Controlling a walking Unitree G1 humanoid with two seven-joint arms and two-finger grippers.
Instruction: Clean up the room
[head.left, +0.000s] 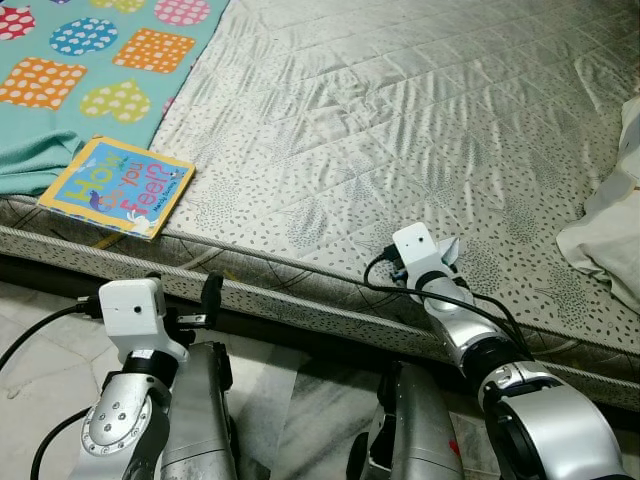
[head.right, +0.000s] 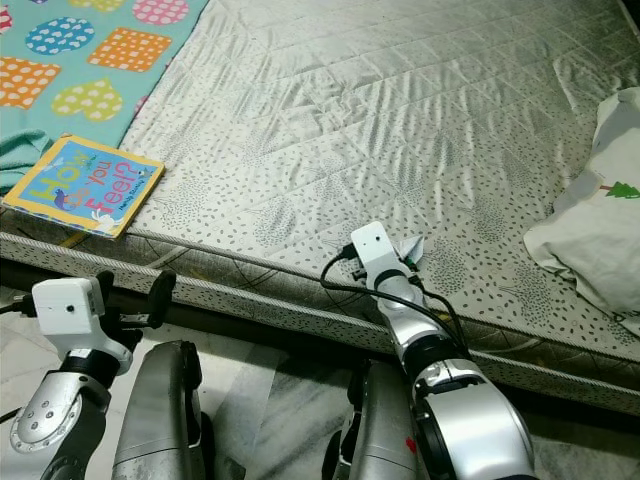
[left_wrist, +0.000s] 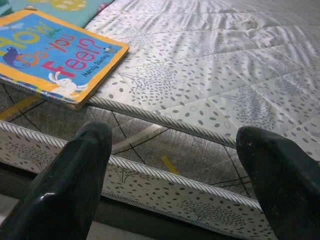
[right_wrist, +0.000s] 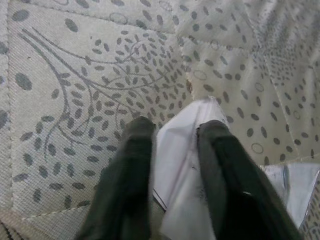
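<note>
**Paper scrap at the mattress edge**

A white paper scrap is lying between the partly open fingers of the right gripper, low over the mattress. Closing on it appears due next. The left gripper is held wide open and empty; beyond its fingertips, the book lies on the mattress corner.

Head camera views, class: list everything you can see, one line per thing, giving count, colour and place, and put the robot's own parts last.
Mattress: one, grey with a leaf print, across most of the scene.
Blanket: one, teal with coloured patches, on the mattress's far left corner.
Book: one, blue with a yellow border, at the mattress's near left edge.
Pillow: one, white, at the right edge of the mattress.
Paper scrap: one, white, between the right gripper's fingers on the mattress.
Floor: pale tiles, below the mattress.
Left gripper: open, low before the mattress side.
Right gripper: partly open around the paper scrap.
</note>
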